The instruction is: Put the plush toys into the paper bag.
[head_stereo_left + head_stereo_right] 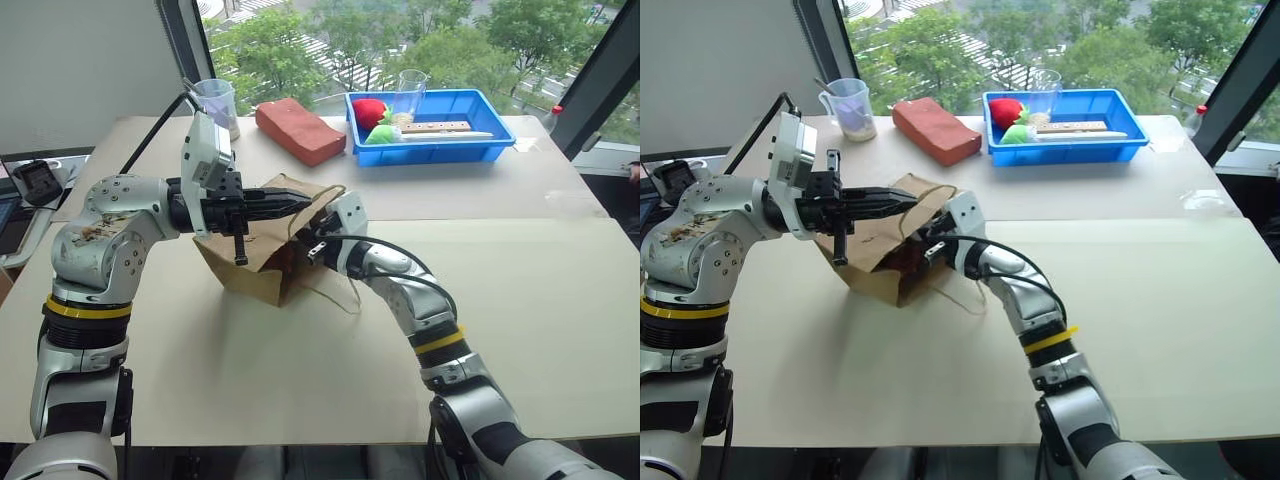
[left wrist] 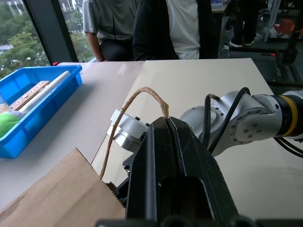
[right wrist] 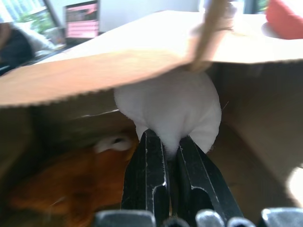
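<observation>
Head cams look down and fwd over the table (image 1: 500, 330), both sharing the paper bag (image 1: 255, 270). Left wrist cam faces people across the room. Right wrist cam sits close at the bag's mouth.

The brown paper bag (image 1: 262, 262) lies tipped on the counter (image 1: 520, 300), mouth open. Inside it lies the brown monkey toy (image 3: 71, 194); the white fluffy toy (image 3: 170, 106) sits at the mouth.

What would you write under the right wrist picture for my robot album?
Right gripper pushes the white plush toy into the paper bag, where the brown monkey toy lies.
</observation>
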You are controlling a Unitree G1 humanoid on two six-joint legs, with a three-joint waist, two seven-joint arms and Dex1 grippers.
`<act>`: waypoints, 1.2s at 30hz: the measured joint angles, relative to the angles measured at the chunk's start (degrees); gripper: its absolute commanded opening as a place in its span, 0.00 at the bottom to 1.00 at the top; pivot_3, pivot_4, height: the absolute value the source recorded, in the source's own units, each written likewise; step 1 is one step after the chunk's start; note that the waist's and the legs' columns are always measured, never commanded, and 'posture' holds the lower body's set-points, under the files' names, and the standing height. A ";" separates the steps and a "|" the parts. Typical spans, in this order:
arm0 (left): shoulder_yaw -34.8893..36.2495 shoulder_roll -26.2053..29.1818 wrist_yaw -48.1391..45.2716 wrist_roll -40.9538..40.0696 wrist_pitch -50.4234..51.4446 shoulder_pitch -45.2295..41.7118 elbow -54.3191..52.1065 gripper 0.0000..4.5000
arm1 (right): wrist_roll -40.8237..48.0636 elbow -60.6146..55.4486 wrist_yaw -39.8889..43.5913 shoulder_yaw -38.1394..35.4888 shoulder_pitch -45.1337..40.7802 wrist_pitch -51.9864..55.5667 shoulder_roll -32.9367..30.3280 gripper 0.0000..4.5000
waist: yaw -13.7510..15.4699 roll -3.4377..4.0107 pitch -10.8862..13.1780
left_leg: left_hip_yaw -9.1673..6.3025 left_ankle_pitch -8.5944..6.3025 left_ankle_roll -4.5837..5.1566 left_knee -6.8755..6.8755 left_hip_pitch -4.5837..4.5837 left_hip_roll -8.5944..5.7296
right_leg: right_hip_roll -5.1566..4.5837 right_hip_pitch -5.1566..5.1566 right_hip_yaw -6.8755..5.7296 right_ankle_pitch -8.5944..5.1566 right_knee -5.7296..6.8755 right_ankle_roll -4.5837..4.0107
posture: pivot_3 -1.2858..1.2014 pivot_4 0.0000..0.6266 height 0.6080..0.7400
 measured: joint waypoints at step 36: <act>-0.36 0.26 -0.26 -0.76 -0.21 1.03 -0.90 0.00 | 9.30 -31.28 18.21 6.35 16.73 28.45 -22.36 0.81 | 0.11 0.00 0.00 | 0.01 -0.03 0.05 0.09 0.00 -0.01 | 0.00 0.05 0.01 -0.01 -0.22 0.01 | 0.52 0.24 1.00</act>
